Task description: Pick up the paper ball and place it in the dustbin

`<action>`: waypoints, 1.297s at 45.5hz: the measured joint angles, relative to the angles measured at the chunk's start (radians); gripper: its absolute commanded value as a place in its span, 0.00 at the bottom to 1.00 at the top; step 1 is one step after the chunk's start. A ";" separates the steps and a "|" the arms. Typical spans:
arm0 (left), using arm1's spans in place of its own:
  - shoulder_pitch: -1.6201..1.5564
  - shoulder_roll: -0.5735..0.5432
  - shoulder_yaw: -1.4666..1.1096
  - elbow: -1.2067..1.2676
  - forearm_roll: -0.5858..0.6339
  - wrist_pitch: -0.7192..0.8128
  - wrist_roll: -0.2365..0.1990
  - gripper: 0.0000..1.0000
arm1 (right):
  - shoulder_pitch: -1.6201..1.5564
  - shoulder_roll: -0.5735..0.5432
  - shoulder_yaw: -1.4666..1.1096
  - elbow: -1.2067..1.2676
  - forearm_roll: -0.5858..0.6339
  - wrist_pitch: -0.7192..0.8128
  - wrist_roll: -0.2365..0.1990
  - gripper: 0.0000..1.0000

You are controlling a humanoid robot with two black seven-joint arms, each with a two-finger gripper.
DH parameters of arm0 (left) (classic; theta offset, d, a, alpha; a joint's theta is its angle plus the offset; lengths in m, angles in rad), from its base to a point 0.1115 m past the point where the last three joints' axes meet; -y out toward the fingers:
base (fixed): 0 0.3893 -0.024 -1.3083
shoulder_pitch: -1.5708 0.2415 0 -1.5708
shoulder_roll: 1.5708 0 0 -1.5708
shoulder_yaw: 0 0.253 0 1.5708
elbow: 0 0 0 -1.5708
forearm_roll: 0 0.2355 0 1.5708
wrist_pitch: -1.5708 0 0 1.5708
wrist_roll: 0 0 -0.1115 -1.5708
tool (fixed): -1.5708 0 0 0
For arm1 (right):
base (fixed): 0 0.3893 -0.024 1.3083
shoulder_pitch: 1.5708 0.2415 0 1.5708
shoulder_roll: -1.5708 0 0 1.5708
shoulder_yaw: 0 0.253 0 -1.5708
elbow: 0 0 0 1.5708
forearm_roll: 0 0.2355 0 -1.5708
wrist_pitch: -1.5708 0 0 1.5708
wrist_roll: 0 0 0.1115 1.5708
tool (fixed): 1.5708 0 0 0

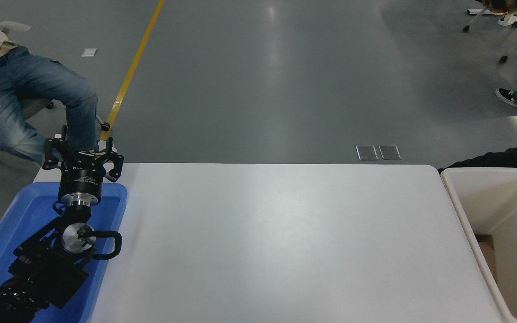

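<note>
Left gripper [81,151]: fingers spread wide, nothing between them, touching nothing. It hangs over the table's [276,242] far left corner.
Left arm [38,264]: parked along the table's left edge, over the blue tray [20,211].
Right gripper: out of the picture, so its grip cannot be told.
Paper ball: nowhere to be seen on the table or in the open part of the bin; its place and heading cannot be told.
Dustbin [464,224]: hard against the table's right edge, mouth up, long axis running near to far along that edge.
Inside the bin: a tan patch [487,251] low on the floor; what it is cannot be told.
Person [29,94]: seated beyond the table's far left corner.
</note>
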State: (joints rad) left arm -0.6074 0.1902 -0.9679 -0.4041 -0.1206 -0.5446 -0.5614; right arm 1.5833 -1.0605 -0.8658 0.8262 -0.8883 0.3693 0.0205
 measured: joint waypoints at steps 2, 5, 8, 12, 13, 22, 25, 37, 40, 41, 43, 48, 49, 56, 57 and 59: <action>0.000 0.000 0.000 0.000 0.000 0.000 0.000 0.99 | -0.082 0.018 0.036 -0.038 0.047 -0.030 -0.003 0.00; 0.000 0.000 0.000 0.000 0.000 0.000 0.000 0.99 | -0.211 0.058 0.095 -0.106 0.125 -0.075 -0.008 0.00; -0.001 0.000 0.000 0.000 0.000 0.000 0.000 0.99 | -0.331 0.109 0.149 -0.189 0.206 -0.114 -0.011 0.00; -0.001 0.000 0.000 0.001 -0.001 0.000 0.000 0.99 | -0.476 0.189 0.205 -0.309 0.326 -0.151 -0.013 0.00; -0.001 0.000 0.000 0.001 0.000 0.000 0.000 0.99 | -0.507 0.207 0.215 -0.336 0.355 -0.158 -0.014 0.00; -0.001 0.000 0.000 0.001 -0.001 0.001 0.000 0.99 | -0.701 0.350 0.274 -0.500 0.569 -0.209 -0.017 0.00; -0.001 0.000 0.000 0.001 0.000 0.001 0.000 0.99 | -0.742 0.388 0.286 -0.529 0.609 -0.230 -0.019 0.00; -0.001 0.000 0.000 0.001 -0.001 0.001 0.000 0.99 | -0.827 0.492 0.309 -0.574 0.687 -0.288 -0.022 0.87; -0.001 0.000 0.000 0.001 -0.001 0.001 0.000 0.99 | -0.829 0.500 0.311 -0.567 0.694 -0.293 -0.021 1.00; -0.001 0.000 0.000 0.001 -0.001 0.001 0.000 0.99 | -0.827 0.501 0.311 -0.558 0.697 -0.295 -0.020 1.00; -0.001 0.000 0.000 0.001 0.000 0.001 0.000 0.99 | -0.814 0.499 0.313 -0.542 0.700 -0.296 -0.018 1.00; -0.001 0.000 0.000 0.001 -0.001 0.001 0.000 0.99 | -0.745 0.441 0.313 -0.436 0.703 -0.299 -0.017 1.00; -0.001 0.000 0.000 0.001 0.000 0.001 0.000 0.99 | -0.729 0.426 0.312 -0.410 0.701 -0.298 -0.017 1.00; -0.002 0.000 0.000 0.000 0.001 0.000 0.000 0.99 | -0.554 0.295 0.279 -0.172 0.631 -0.293 -0.019 1.00; -0.002 0.000 0.000 0.000 0.001 0.000 0.000 0.99 | -0.513 0.271 0.266 -0.125 0.606 -0.289 -0.020 1.00; -0.002 0.000 0.000 -0.001 0.001 0.000 0.000 0.99 | -0.454 0.240 0.247 -0.061 0.573 -0.282 -0.020 1.00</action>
State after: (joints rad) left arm -0.6091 0.1903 -0.9681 -0.4046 -0.1200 -0.5446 -0.5615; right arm 1.1292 -0.8208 -0.6184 0.7657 -0.3151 0.0871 0.0004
